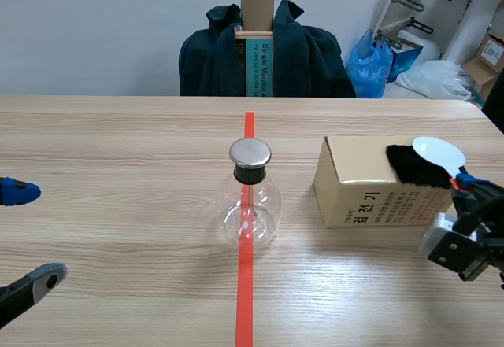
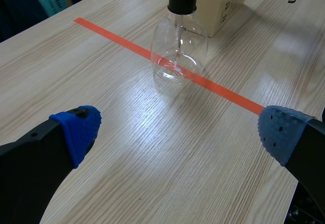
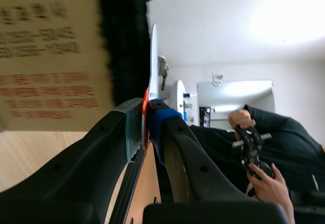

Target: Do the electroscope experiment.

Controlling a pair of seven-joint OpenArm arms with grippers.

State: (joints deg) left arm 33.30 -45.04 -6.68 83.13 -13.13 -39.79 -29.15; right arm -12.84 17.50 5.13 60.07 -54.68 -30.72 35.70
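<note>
shows a wooden table [image 1: 118,150] from between two robot arms. at its middle, upright on the red tape line [image 1: 245,300], a clear glass electroscope [image 1: 249,205] with a black neck and a round metal cap [image 1: 250,153]. to the right, well apart from it, a cardboard box [image 1: 354,190] with a strip of black fur [image 1: 413,166] lying along its top.

right gripper [image 1: 463,182] — clamped on the red handle end of a thin white paddle [image 1: 439,155], blade resting against the fur as far as the right wrist view tells. left gripper [image 1: 31,233] — fingers spread wide, holding nothing, low at the near left, well apart from the electroscope.

looks like the charging step: rubbing paddle on fur. to do it well, keep the blade flat on the fur and stroke firmly along it, without dragging the fur off the box or nudging the box toward the glass. then lift clear and bring the blade slowly toward the metal cap, avoiding any knock that could tip the electroscope. hold by the handle only, leaving the blade untouched.
</note>
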